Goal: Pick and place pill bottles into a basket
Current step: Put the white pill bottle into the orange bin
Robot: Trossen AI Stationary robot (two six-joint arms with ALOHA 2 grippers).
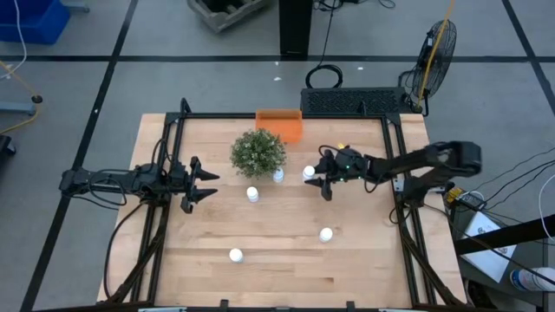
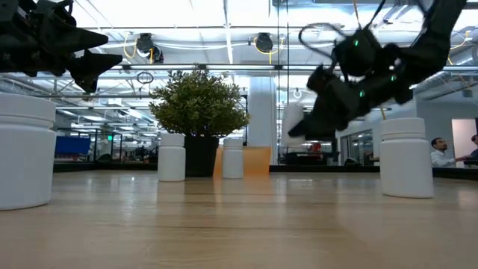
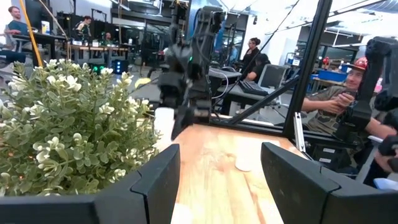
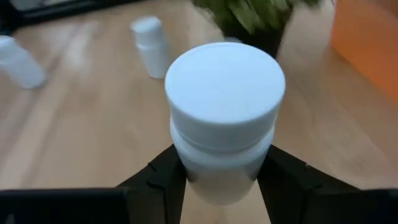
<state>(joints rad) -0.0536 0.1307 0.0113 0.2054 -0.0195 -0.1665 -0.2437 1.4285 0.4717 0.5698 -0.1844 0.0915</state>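
Observation:
Five small white pill bottles show in the high view. Four stand on their bases on the table (image 1: 252,194) (image 1: 278,175) (image 1: 326,234) (image 1: 235,255). The fifth (image 1: 309,173) is between the fingers of my right gripper (image 1: 316,176), right of the bushy green plant (image 1: 257,152); the gripper is shut on it (image 4: 224,118). The orange basket (image 1: 279,124) sits at the table's far edge behind the plant. My left gripper (image 1: 212,184) is open and empty, left of the plant. My right gripper pinches the bottle's body just under the cap (image 4: 186,165) between its two fingers (image 4: 163,177), one on each side. The fingers come from the table's right, slanting down. The bottle stays upright, cap up. In the low view the gripper (image 2: 317,119) hangs above the table top.
The plant stands left of the held bottle, near the basket. A black frame (image 1: 395,173) runs round the table's edges. People sit in the room beyond the table (image 3: 336,99). Two bottles stand on the near half of the table (image 1: 277,277).

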